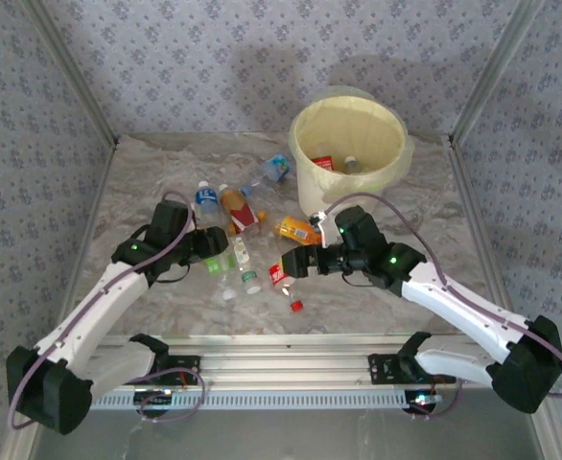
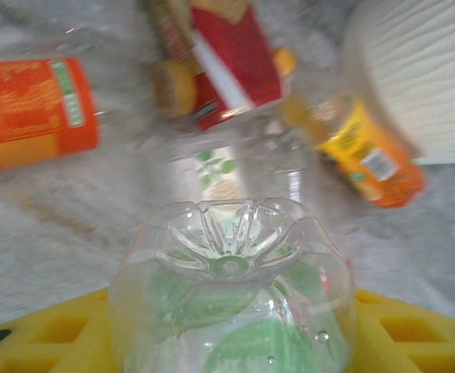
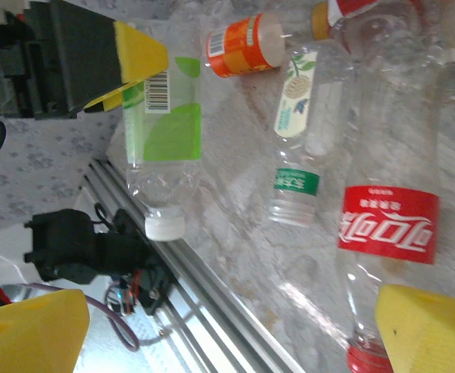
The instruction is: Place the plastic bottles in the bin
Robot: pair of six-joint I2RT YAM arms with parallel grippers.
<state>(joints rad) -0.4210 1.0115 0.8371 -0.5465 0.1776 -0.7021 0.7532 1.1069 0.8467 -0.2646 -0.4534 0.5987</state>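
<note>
Top external view is showing the grey desk [image 1: 147, 182] with both arms reaching in from the near edge. The left gripper [image 1: 218, 255] is closing tight on the green-label bottle [image 1: 225, 262], at the left side of the pile. This bottle is not touching the desk.

In the left wrist view, the clear bottom of the green-label bottle [image 2: 231, 256] is facing the camera, and the yellow pads [image 2: 49, 334] of the left gripper [image 2: 227, 338] are pressing on both its sides. Past it, an orange-label bottle [image 2: 33, 113], a red-label carton-like bottle [image 2: 235, 54] and a yellow bottle [image 2: 367, 155] are lying on the desk, and the yellow bottle is lying just beside the white wall of the bin [image 2: 422, 78].

The right gripper [image 1: 295, 261] is standing wide open and holding nothing. In the right wrist view, the right gripper [image 3: 231, 303] is hanging over the red cola bottle [image 3: 387, 225], which is lying flat on the desk with its red cap [image 3: 367, 359] just beside one yellow finger [image 3: 429, 326]. A clear bottle with a green cap band [image 3: 293, 132] is lying between the cola bottle and the green-label bottle [image 3: 165, 116].

The bin [image 1: 396, 120] is sitting at the far right of the desk. Two bottles [image 1: 321, 165] are lying inside it. The other bottles, except the green-label one, are lying on the desk, left of the bin and nearer than it.
</note>
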